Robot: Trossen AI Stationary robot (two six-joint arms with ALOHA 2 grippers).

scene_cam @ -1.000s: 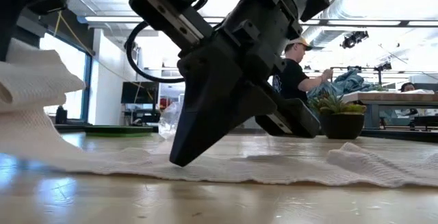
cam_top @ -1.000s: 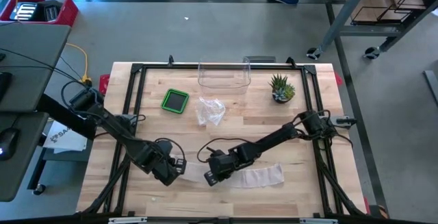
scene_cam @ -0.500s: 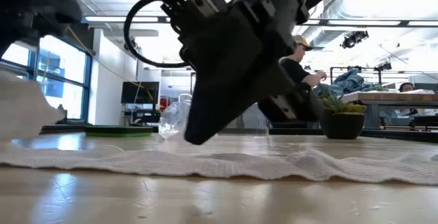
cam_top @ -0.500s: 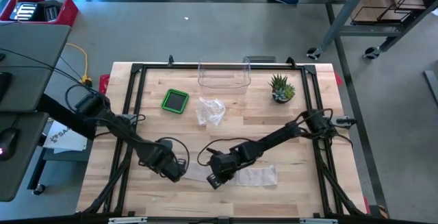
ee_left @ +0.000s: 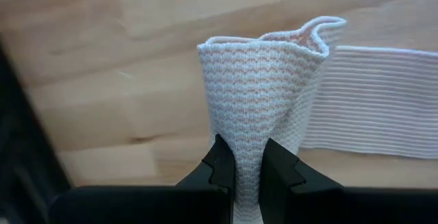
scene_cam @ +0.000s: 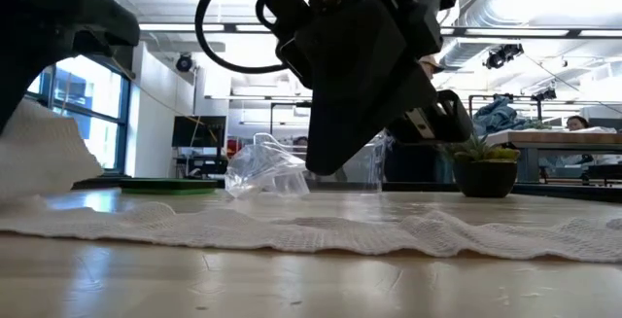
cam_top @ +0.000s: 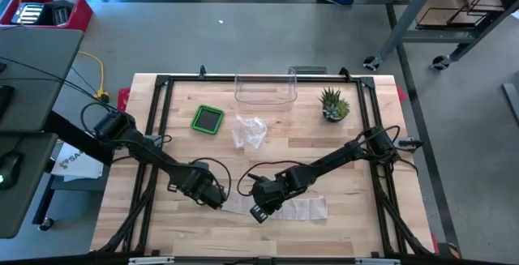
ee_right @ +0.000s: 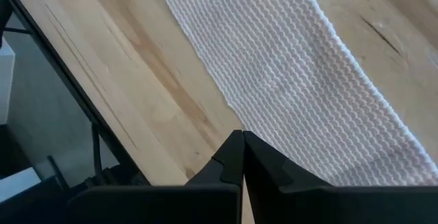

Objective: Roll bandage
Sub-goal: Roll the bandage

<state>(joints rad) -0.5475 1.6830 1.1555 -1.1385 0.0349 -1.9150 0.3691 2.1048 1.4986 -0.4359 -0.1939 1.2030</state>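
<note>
Bandage [cam_top: 296,209], a white strip of ribbed, wavy knit, lies flat toward the wooden tabletop's [cam_top: 357,151] six o'clock edge, one end lifted and folded. Left gripper [ee_left: 246,172] has that raised end clamped in its jaws. Right gripper [ee_right: 241,157], near the strip's middle, jaws pressed together, empty, tips over the cloth's edge.

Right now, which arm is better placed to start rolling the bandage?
Left, probably. The left pincer is shut on the bandage end, lifted off the table. The right pincer is shut, holding nothing, above the flat strip.
</note>
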